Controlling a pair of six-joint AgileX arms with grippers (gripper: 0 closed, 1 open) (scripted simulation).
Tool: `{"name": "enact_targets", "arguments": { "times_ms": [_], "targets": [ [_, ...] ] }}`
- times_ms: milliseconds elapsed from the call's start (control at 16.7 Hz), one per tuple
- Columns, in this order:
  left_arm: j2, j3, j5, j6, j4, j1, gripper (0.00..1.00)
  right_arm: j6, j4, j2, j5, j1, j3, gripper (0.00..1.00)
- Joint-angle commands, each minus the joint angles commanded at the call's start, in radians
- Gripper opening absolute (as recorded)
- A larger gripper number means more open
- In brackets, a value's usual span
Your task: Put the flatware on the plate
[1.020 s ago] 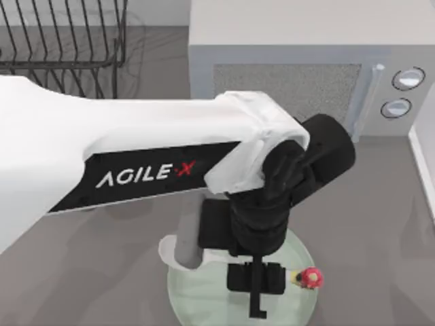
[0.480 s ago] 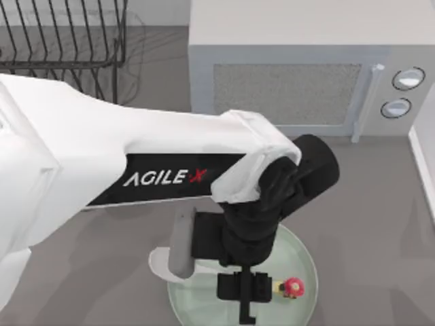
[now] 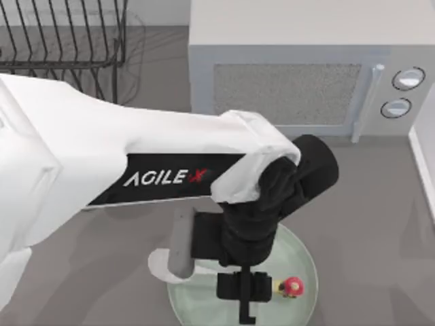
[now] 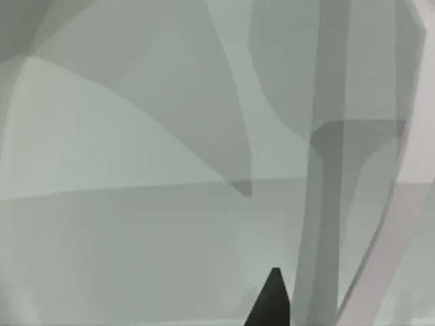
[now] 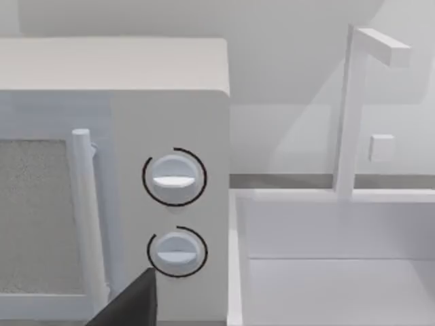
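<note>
Hovering over the plate, my left gripper was at the flatware, white bowl overhanging the plate's left rim; whether the handle was clamped can't be told. Right arm parked facing the microwave.

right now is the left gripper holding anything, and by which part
Cannot tell. The left gripper is low over the plate, while the spoon's bowl overhangs the plate's rim.

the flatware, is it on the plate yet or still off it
Cannot tell: the flatware's handle is over the plate, held or not, while its white bowl overhangs the rim. The left end effector hovers over the plate.
</note>
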Motion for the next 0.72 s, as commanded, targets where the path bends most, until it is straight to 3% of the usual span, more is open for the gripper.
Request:
{"name": "enact_targets", "arguments": {
  "times_ms": [360,720],
  "targets": [
    [0.0,0.0,0.0,0.0,0.0,0.0,0.98,0.0,0.0,0.0,0.0,0.0,0.0,1.0],
    [0.0,0.0,0.0,0.0,0.0,0.0,1.0,0.0,0.0,0.0,0.0,0.0,0.0,1.0]
  ]
}}
